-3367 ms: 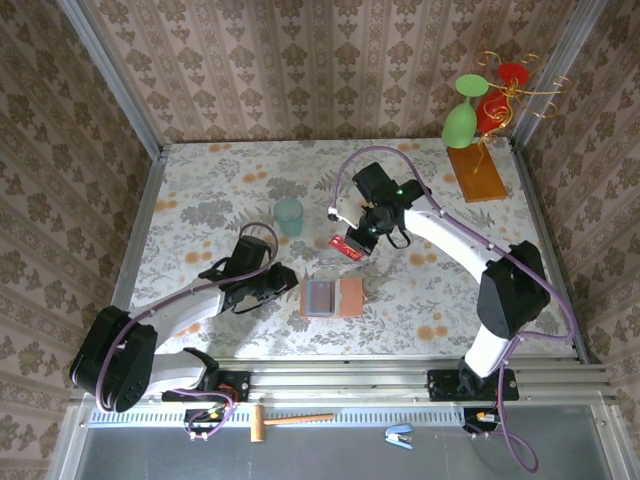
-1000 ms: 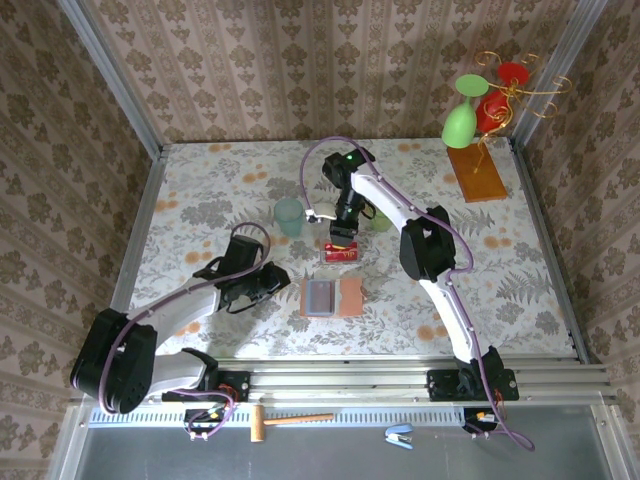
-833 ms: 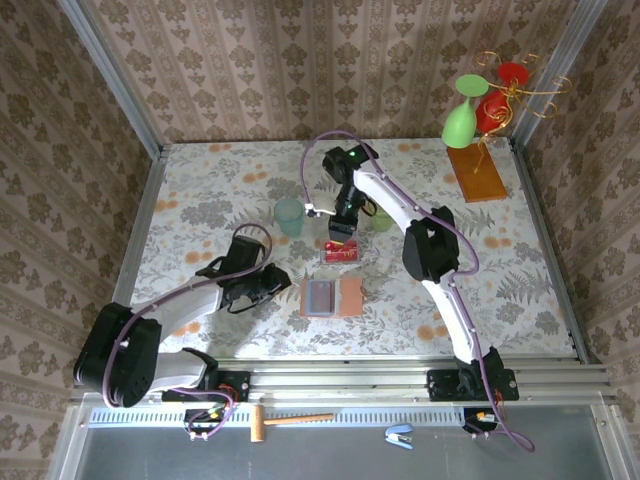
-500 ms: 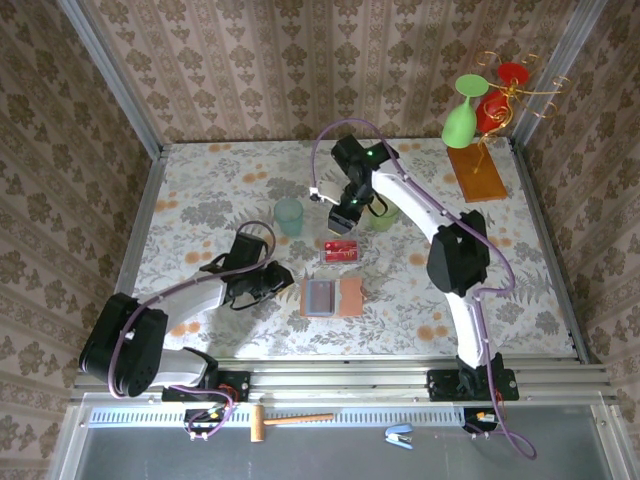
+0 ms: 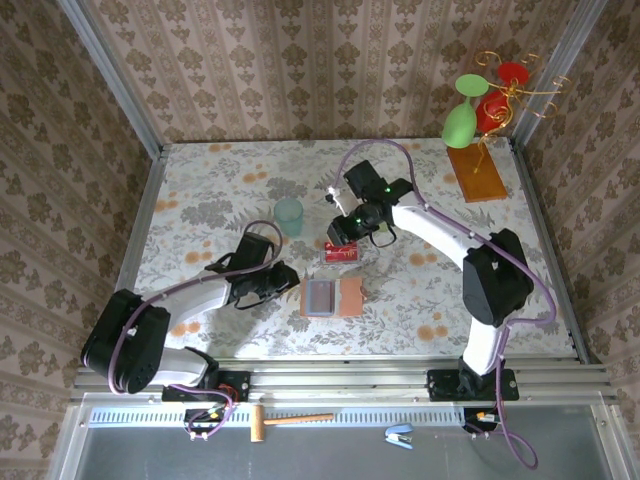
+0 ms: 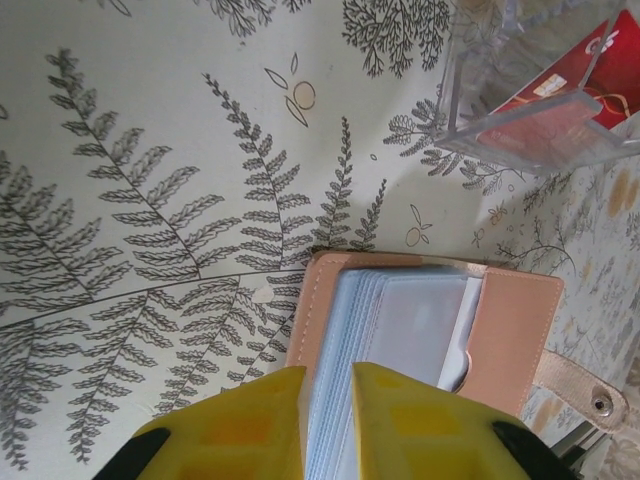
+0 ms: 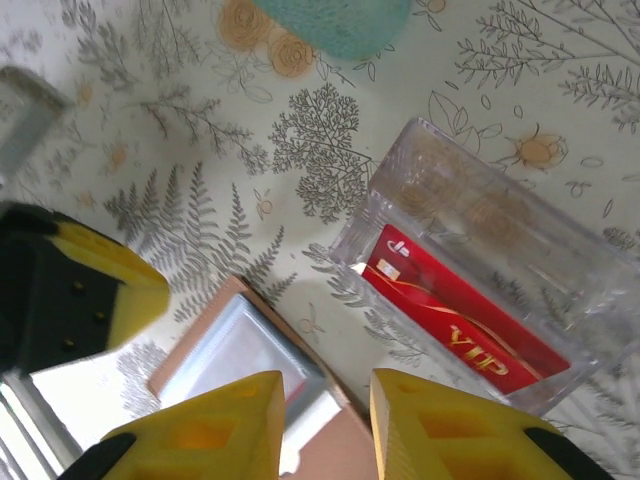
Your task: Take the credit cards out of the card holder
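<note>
LEFT ARM AT THE WALLET: My left end effector (image 6: 328, 376) hangs at the card holder (image 5: 334, 297), which lies open and flat on the desk (image 5: 200, 195) at lower centre of the overhead frame, grey-blue sleeves on its left half, tan flap on its right. In the left wrist view the holder's stitched edge and sleeves show through the narrow gap between my yellow fingers (image 6: 240, 425); whether they are clenched on that edge I cannot tell.

My right end effector (image 7: 325, 382) is released, nothing between its fingers, poised over the clear tray (image 7: 480, 225) where a red card (image 7: 455, 335) lies. The tray sits just above the holder in the overhead frame, so the holder lies below and slightly left of my right end effector; the left arm is the nearer one. The open holder's long axis runs left to right there (whether any cards are in the sleeves I cannot make out). Bare desk lies right of and below the holder; a teal cup (image 5: 289, 215) stands up-left of the tray.
</note>
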### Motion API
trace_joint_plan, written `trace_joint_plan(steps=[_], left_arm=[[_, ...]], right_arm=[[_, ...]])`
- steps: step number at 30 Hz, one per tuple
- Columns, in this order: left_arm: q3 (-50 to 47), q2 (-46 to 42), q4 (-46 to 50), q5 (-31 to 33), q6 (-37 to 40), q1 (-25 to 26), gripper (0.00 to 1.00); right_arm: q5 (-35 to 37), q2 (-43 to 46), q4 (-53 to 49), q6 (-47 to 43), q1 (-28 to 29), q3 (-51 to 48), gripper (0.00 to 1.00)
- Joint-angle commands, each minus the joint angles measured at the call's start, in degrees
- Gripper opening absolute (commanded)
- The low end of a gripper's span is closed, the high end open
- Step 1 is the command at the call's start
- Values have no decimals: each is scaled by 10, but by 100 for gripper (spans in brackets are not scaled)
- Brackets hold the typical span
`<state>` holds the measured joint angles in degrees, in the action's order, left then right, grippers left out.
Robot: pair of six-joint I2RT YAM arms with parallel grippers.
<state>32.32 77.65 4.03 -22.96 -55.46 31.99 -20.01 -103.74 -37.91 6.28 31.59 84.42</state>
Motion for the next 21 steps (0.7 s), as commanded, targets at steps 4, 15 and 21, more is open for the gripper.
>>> trace_joint_plan(steps=[4, 15, 21], left_arm=[[15, 24, -13, -8, 5, 23, 17], [-6, 38, -12, 2, -8, 47, 13], [-17, 46, -22, 5, -17, 54, 12]], right_arm=[[-8, 63, 92, 236, 12, -82, 26], [-24, 101, 117, 329, 42, -164, 24], [-24, 86, 122, 340, 66, -167, 25]])
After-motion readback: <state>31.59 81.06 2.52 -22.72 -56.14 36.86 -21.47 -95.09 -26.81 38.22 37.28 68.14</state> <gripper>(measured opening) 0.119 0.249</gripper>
